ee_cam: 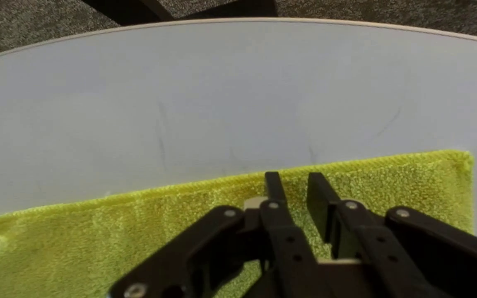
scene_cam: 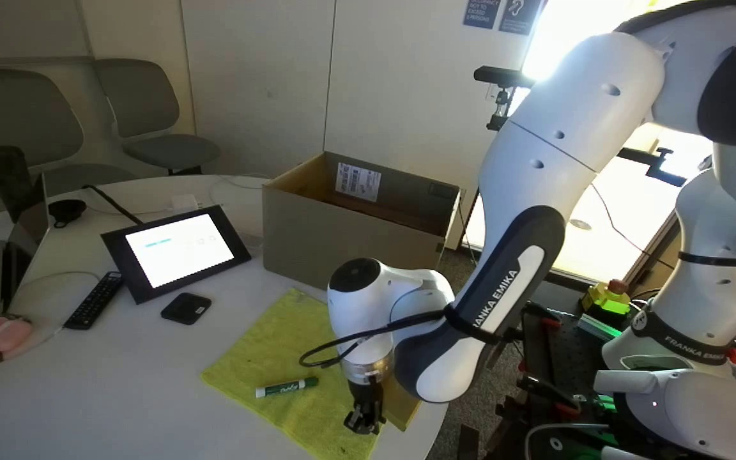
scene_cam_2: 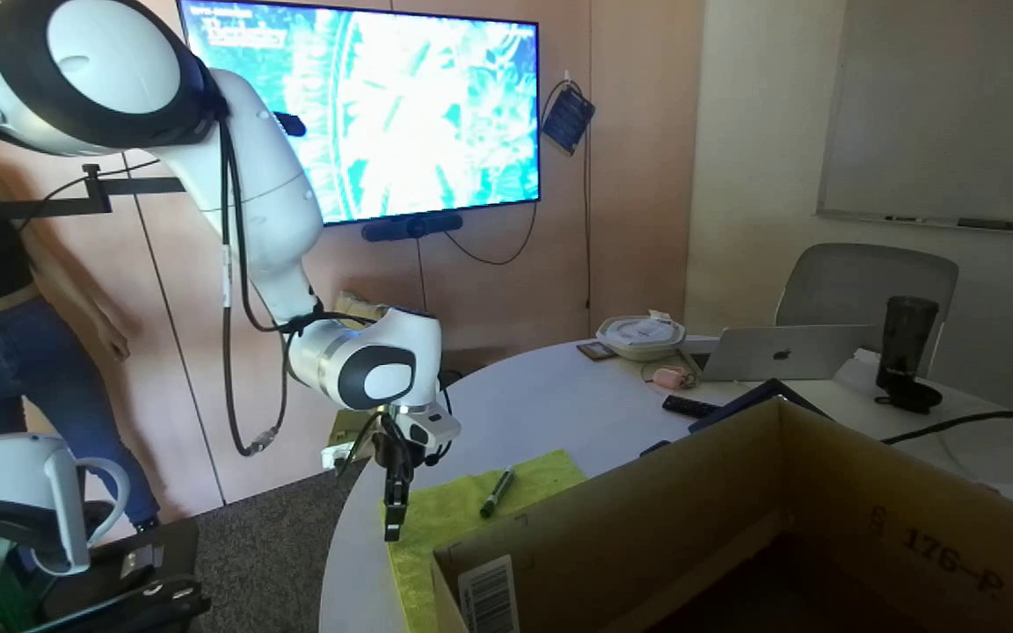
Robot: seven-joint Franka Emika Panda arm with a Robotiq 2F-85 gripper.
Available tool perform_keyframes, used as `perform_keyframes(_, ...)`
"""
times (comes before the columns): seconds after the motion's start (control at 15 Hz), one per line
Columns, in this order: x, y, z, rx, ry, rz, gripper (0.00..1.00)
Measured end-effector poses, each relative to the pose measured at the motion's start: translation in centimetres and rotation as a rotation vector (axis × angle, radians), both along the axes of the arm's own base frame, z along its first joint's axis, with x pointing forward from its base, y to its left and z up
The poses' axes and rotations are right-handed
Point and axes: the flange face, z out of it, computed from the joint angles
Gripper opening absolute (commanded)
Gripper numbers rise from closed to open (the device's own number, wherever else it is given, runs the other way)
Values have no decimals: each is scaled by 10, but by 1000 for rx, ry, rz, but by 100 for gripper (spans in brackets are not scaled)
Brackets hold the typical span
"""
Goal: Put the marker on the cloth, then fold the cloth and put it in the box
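Fingers (ee_cam: 320, 194) stand slightly spread over the cloth (ee_cam: 77, 244), contact hard to make out.

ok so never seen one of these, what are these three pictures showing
The machine is a white and black robot arm ending in a two-fingered black tool. Two pictures look on from outside it, from different places; the close one is taken from its wrist. On the round-edged white table lies a yellow-green fabric cloth with a green and white marker on top. Also there: an open brown cardboard box, a black-framed tablet with its screen lit and a long black remote control. The tool is slightly open at the cloth's edge and holds nothing.
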Motion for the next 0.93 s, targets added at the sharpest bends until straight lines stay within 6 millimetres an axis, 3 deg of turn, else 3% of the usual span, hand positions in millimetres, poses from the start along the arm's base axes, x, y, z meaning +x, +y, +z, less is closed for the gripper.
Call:
perform_keyframes(0.4, 4, 45, 18, 165, -132, 67, 98)
perform_keyframes(0.67, -3, 69, 23, 180, -136, 114, 100)
perform_keyframes(0.93, -4, 68, 14, 155, -123, 123, 100)
